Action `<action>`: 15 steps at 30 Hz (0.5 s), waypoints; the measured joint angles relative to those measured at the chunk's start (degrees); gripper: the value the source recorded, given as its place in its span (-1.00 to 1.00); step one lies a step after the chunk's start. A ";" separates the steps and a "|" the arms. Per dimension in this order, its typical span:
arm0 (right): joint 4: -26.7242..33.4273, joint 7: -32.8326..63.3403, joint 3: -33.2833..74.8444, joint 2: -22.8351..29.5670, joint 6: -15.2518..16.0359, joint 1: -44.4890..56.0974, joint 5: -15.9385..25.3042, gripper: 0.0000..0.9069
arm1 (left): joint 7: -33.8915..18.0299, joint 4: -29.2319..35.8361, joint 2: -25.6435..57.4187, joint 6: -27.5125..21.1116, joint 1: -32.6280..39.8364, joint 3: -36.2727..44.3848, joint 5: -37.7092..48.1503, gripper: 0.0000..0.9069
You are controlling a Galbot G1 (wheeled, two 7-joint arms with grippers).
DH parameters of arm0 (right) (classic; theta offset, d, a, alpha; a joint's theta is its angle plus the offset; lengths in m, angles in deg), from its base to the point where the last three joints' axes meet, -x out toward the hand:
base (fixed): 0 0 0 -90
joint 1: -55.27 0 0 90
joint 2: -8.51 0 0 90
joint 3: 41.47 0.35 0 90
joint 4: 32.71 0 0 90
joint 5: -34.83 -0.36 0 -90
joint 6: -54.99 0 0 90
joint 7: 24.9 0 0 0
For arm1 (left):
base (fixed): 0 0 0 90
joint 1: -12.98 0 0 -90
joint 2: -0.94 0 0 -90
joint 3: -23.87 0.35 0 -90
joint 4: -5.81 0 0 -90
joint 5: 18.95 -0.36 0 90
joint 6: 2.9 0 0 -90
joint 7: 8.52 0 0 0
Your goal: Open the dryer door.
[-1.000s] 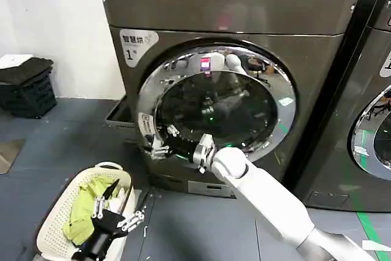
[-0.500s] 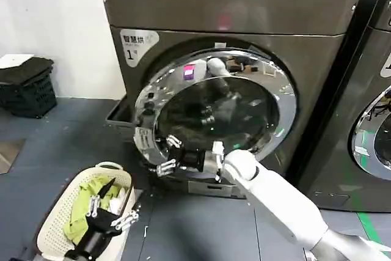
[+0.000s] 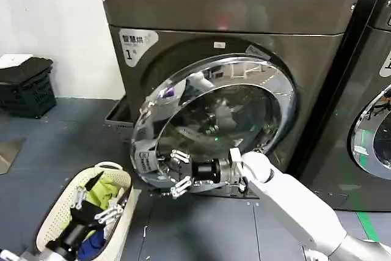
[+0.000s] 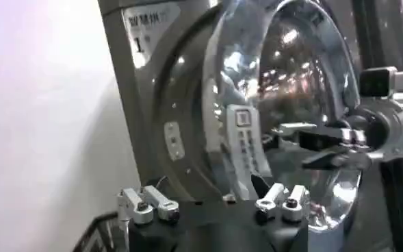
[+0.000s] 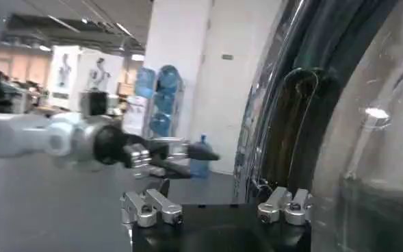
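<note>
Right hand (image 3: 178, 174) at dryer door (image 3: 211, 120) rim

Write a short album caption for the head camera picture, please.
Right gripper, fingers spread, at the lower rim of the partly open dryer door; left gripper over a laundry basket.

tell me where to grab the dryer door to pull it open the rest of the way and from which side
Probably the chrome rim at the free edge of the dryer door, by the latch block on the robot's left, opposite the hinge. That edge already stands off the machine front, so fingers can hook behind it from the left. The right gripper is open near the lower rim; the left gripper hovers over the basket.
</note>
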 joint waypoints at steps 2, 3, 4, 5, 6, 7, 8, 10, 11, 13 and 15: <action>-0.81 -1.78 0.33 -0.81 -0.01 0.22 -0.73 1.00 | 0.28 -0.84 1.43 0.12 0.52 -1.08 1.25 1.00; -1.20 -2.59 0.61 -1.15 -0.21 0.35 -1.15 1.00 | 0.46 -1.41 2.14 0.18 0.77 -1.60 1.81 1.00; -1.60 -3.58 0.76 -1.62 -0.44 0.47 -1.33 1.00 | 0.68 -1.87 2.84 0.26 1.05 -2.06 2.19 1.00; -2.01 -4.26 0.83 -2.02 -0.75 0.60 -1.37 1.00 | 1.03 -2.44 3.64 0.43 1.36 -2.58 2.80 1.00; -2.54 -5.07 1.08 -2.54 -1.08 0.80 -1.39 1.00 | 1.24 -2.93 4.34 0.66 1.64 -3.04 3.34 1.00; -2.99 -5.73 1.26 -3.00 -1.22 0.97 -1.39 1.00 | 1.38 -3.36 4.91 0.80 1.88 -3.41 3.73 1.00; -3.44 -6.40 1.49 -3.45 -1.25 1.20 -1.48 1.00 | 1.56 -3.71 5.48 0.91 2.10 -3.62 4.17 1.00; -4.47 -7.96 2.07 -4.45 -1.26 1.73 -1.70 1.00 | 1.88 -4.39 6.66 1.03 2.68 -4.01 5.09 1.00; -5.03 -8.83 2.40 -4.98 -1.26 2.02 -1.80 1.00 | 2.00 -4.60 7.03 1.10 2.87 -4.09 5.46 1.00; -6.10 -10.75 3.18 -6.04 -1.11 2.68 -1.99 1.00 | 2.22 -5.00 7.80 1.09 3.29 -4.12 5.99 1.00; -7.31 -12.45 4.02 -7.14 -0.56 3.44 -2.12 1.00 | 2.34 -5.35 8.50 1.13 3.75 -4.09 6.06 1.00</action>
